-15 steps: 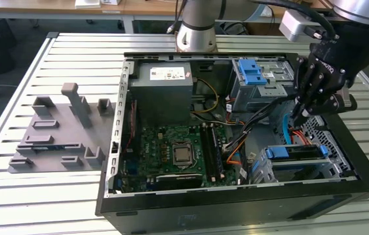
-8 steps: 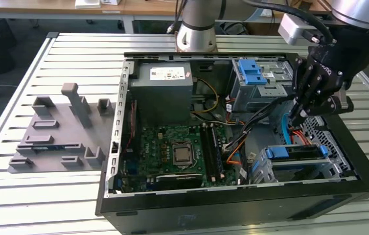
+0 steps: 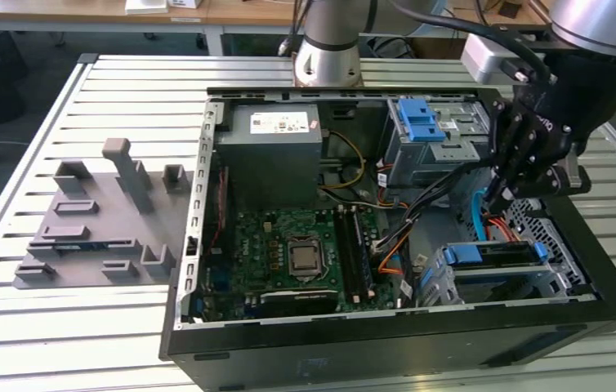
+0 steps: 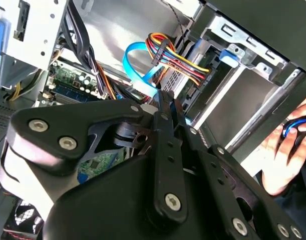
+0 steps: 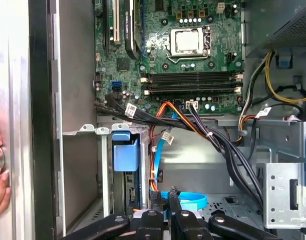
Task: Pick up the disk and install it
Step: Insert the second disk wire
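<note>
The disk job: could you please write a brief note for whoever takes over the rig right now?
Gripper: inside the computer case, above the lower drive bay at the exterior view's right; nearly shut.
Disk: its blue carrier sits in that bay, below the gripper.
Done: the disk seems placed in the bay.
Left: confirm it is fully seated.
Note: a person's hand is by the case's edge.
</note>
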